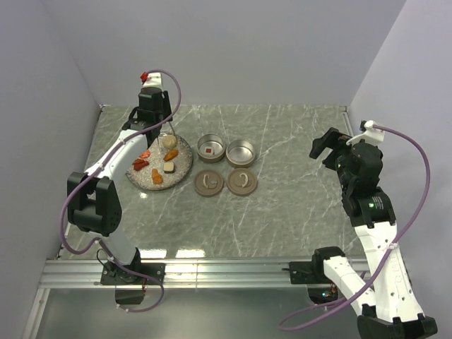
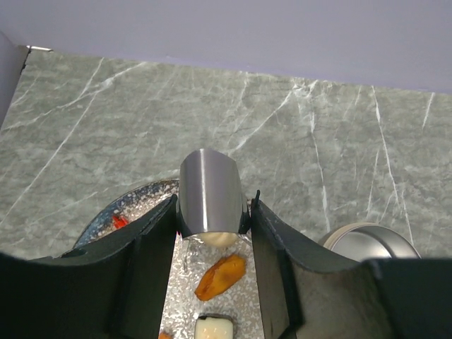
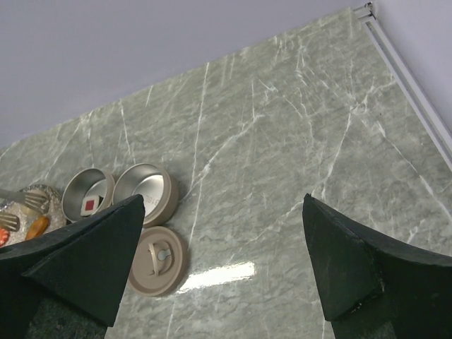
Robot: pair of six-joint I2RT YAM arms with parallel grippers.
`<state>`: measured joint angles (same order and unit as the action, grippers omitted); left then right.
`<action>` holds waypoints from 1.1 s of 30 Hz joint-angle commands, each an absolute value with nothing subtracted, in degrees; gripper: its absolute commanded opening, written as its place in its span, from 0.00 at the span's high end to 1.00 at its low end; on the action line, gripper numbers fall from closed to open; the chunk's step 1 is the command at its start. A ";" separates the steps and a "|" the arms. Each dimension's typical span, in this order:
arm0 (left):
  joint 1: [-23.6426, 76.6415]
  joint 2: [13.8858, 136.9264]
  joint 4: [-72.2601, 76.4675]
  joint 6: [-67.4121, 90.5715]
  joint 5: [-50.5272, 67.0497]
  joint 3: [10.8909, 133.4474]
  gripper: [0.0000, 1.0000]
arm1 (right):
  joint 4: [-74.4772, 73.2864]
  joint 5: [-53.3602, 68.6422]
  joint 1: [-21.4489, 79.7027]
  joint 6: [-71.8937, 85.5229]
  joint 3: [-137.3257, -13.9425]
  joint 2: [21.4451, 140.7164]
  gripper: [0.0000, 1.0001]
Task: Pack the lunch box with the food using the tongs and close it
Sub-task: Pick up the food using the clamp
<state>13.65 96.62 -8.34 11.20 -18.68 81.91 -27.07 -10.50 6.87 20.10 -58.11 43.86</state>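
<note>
As left gripper (image 2: 212, 236) clamps the tongs (image 2: 210, 194) upright, arms half-squeezed, tan piece (image 2: 219, 240) sits directly beneath; held or not, cannot tell. Tins (image 1: 241, 151) lie three o'clock from plate (image 1: 185, 164), nearer left gripper.

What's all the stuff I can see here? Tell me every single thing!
table: one, grey-green marble, beneath everything
plate: one, speckled grey, table's left side
tins: two, silvery, open, right of plate
lids: two, tan, flat, nearer the arms than the tins
food: about six pieces on plate, one red in the tin nearer the plate; orange, red, tan, white
tongs: one, silvery, over plate
cables: two, purple, one per arm
left gripper: one, black, shut on tongs
right gripper: one, black, open, empty, table's right side
</note>
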 commanded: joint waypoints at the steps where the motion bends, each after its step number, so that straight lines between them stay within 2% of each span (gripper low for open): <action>1: 13.27 95.36 -2.99 10.20 -16.88 80.69 0.49 | -26.89 -11.16 7.03 20.21 -60.47 42.98 0.00; 10: 13.01 97.12 -0.44 10.19 -15.56 80.07 0.51 | -27.51 -10.81 7.03 19.16 -60.82 43.06 0.00; 21: 13.01 98.00 2.37 9.32 -15.21 80.68 0.68 | -28.13 -10.90 7.03 18.55 -61.70 43.33 0.00; 33: 13.01 91.68 0.09 9.14 -14.24 79.72 0.75 | -26.72 -10.28 7.03 19.07 -61.08 44.03 0.00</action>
<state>13.17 97.14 -1.72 9.69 -15.64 79.70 -28.75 -10.44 6.87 19.46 -59.22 43.77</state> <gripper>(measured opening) 0.361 0.996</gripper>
